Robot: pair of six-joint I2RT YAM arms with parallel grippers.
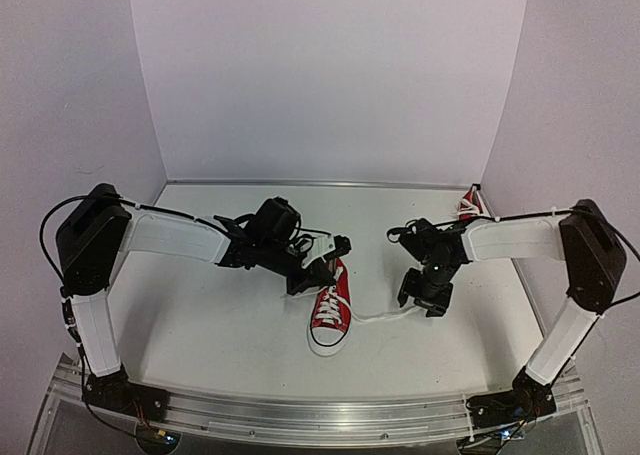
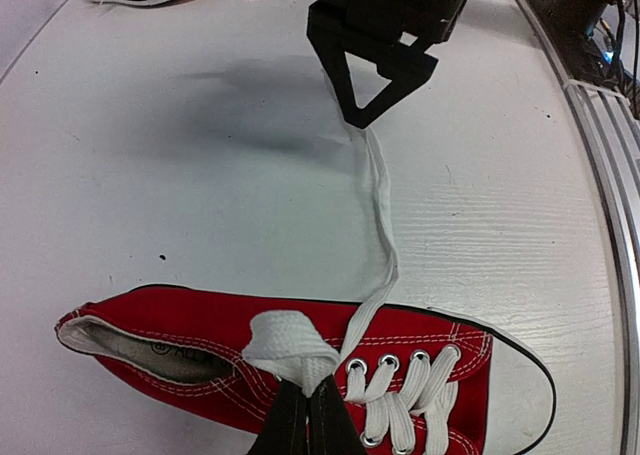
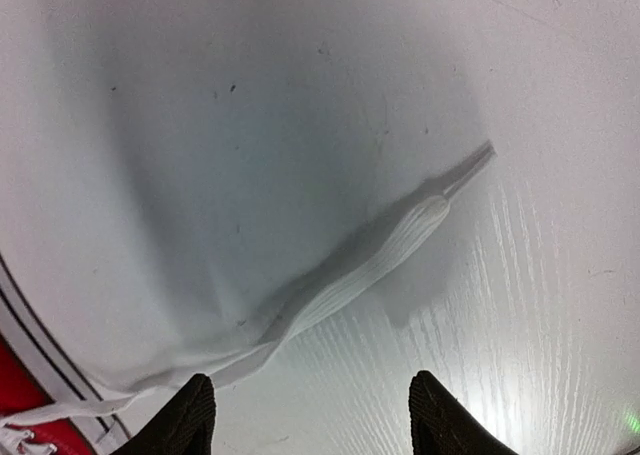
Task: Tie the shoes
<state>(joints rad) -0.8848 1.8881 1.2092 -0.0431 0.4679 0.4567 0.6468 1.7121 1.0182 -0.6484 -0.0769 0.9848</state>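
Left gripper, overhead: the left gripper is hovering at the heel end of the near shoe, which is lying mid-table with its toe pointing toward the arm bases.
Right gripper, overhead: the right gripper is hanging just right of that shoe, over a lace strand trailing across the white table.
Second shoe, overhead: the second shoe is sitting in the far right corner, well apart.
Left wrist: the jaws are pressing together, pinching a lace loop above the eyelets, while the strand is running off toward the right gripper's tips.
Right wrist: the fingers are standing spread and gripping nothing. The strand is lying flat on the table beyond them, and the near shoe's edge is showing at lower left.
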